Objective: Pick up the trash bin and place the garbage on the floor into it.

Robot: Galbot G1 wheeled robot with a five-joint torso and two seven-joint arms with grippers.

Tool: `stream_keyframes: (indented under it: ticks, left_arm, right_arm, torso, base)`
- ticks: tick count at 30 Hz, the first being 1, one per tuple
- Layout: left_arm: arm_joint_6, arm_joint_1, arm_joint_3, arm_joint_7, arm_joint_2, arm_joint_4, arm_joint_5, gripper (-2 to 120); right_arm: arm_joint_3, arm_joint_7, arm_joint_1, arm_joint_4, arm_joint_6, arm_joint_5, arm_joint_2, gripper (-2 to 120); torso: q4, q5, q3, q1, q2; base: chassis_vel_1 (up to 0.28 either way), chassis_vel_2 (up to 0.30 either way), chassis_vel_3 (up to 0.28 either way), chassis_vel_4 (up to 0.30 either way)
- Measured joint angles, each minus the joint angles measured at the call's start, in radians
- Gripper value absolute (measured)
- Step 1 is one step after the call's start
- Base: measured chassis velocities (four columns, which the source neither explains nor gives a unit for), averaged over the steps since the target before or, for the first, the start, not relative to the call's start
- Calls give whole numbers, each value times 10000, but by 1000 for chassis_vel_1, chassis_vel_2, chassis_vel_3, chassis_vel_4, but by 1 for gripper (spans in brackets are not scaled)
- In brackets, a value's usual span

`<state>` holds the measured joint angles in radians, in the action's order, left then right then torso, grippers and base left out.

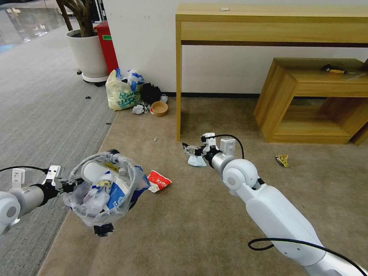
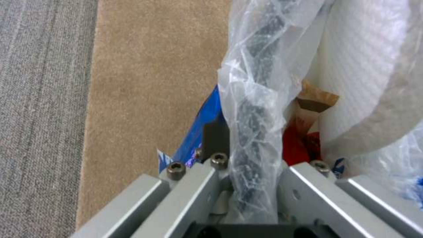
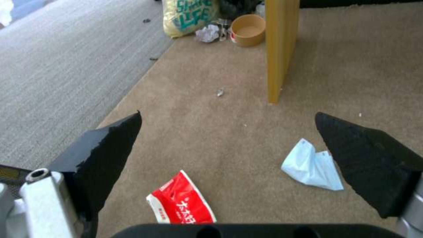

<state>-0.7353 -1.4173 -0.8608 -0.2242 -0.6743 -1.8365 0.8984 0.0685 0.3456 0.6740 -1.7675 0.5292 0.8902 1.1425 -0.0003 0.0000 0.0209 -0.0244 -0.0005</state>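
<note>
Head view: the left gripper holds the trash bin by its rim, clear of the floor, over the edge where the tan carpet meets the grey carpet. The bin already carries litter. The right gripper hangs high over the tan carpet near the table leg, with a pale blue face mask lying on the carpet ahead of it, off to one side. A red wrapper lies between bin and mask, close beside the bin.

Left wrist view: the jaws are clamped on the bin's rim and its crinkly liner.

Right wrist view: the black fingers are spread wide with nothing between them. The mask sits beside one finger, off to that side rather than centred; the red wrapper lies nearer the wrist. The right arm is clearly the nearer one for both.
</note>
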Motion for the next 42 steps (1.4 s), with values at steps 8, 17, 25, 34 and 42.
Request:
stream_keyframes:
  ticks: [8,17,25,34,42]
  left_arm:
    - [0,-8,-19,-78,35,16,0,0]
    - [0,-100,-64,-89,-29,-5,-29,0]
    - [0,-128,-86,-104,-93,-80,-53,0]
    - [0,-142,-96,-116,-161,-99,-98,0]
    - [0,-131,-96,-162,-171,-41,-121,0]
  right_arm:
    - [62,36,-36,69,23,7,97,100]
    - [110,81,24,65,52,25,122,100]
    - [113,90,167,187,53,-32,259,100]
    - [76,87,411,294,40,-272,450,100]
    - [142,73,490,446,37,-382,592,100]
  torso:
    - [-1,-2,1,-1,0]
    - [1,-2,1,-1,-1]
    - [0,-1,0,-1,-1]
    - [1,0,0,0,-1]
    - [-2,-2,0,-1,-1]
  base:
    - [-18,95,5,-101]
    - [-17,127,9,-116]
    - [-10,97,2,-106]
    - [-24,163,39,-156]
    - [-61,187,66,-189]
